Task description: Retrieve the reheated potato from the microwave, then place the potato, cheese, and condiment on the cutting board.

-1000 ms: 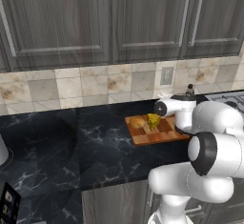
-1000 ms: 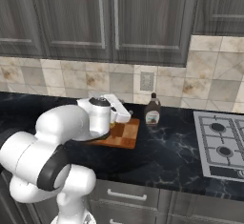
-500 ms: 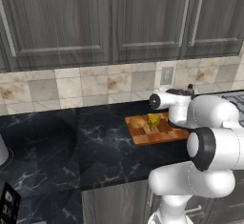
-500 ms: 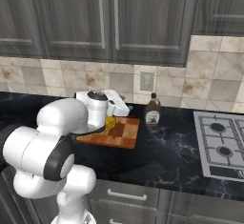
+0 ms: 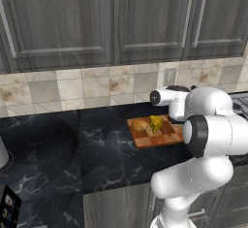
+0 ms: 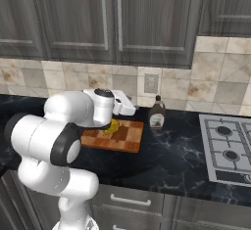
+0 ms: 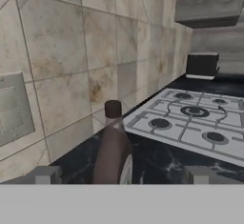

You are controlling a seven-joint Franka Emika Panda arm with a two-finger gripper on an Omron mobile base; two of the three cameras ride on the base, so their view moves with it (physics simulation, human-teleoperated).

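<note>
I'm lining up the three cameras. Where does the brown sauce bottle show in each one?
Left base view: I cannot make out the sauce bottle; the arm covers that stretch of counter.
Right base view: sauce bottle stands on the counter, right of the cutting board, near the wall outlet.
Hand view: bottom centre, outlet left of it.
Shared landmark: the outlet.

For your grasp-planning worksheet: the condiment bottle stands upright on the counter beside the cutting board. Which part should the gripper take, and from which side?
Probably the condiment bottle is best taken around its broad lower body, coming level from the cutting board side. It stands upright, its neck is narrow, and the wall is close behind. The open gripper already faces it, one finger to either side.
</note>
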